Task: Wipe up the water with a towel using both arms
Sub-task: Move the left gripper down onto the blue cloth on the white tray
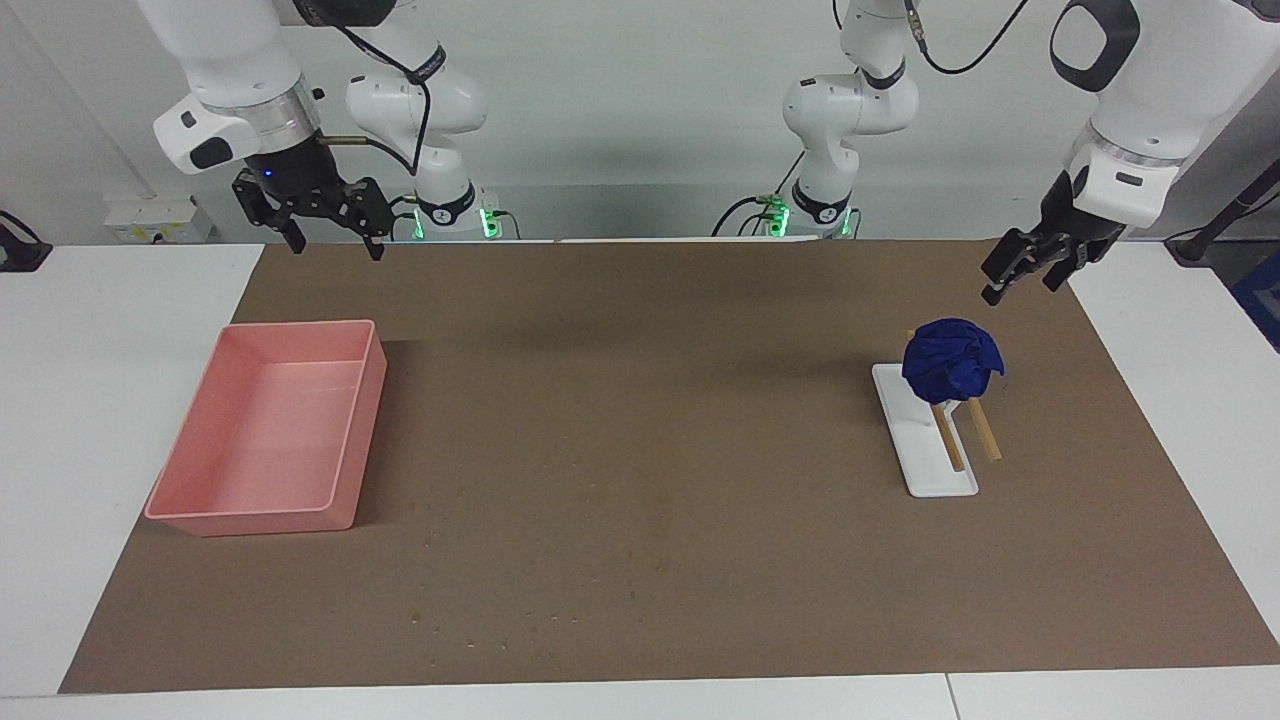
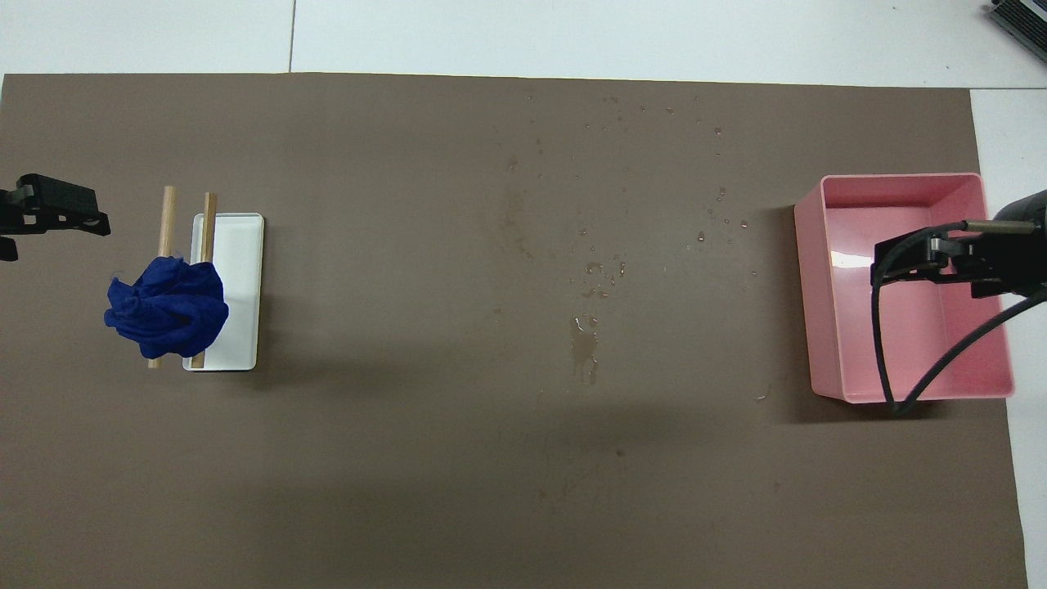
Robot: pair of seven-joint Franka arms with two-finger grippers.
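The deep-blue towel (image 1: 950, 358) (image 2: 168, 315) hangs bunched over two wooden rods of a small white rack (image 1: 925, 455) (image 2: 237, 270) toward the left arm's end of the table. My left gripper (image 1: 1020, 285) (image 2: 61, 221) hovers open in the air beside the towel, touching nothing. Water shows as a small puddle (image 2: 584, 348) and scattered drops (image 2: 601, 270) on the middle of the brown mat. High over the pink tray, my right gripper (image 1: 335, 243) (image 2: 900, 262) is open and empty.
A pink tray (image 1: 365, 440) (image 2: 818, 327) with nothing in it sits at the right arm's end of the brown mat (image 1: 640, 420) (image 2: 409, 450). White tabletop borders the mat on three sides.
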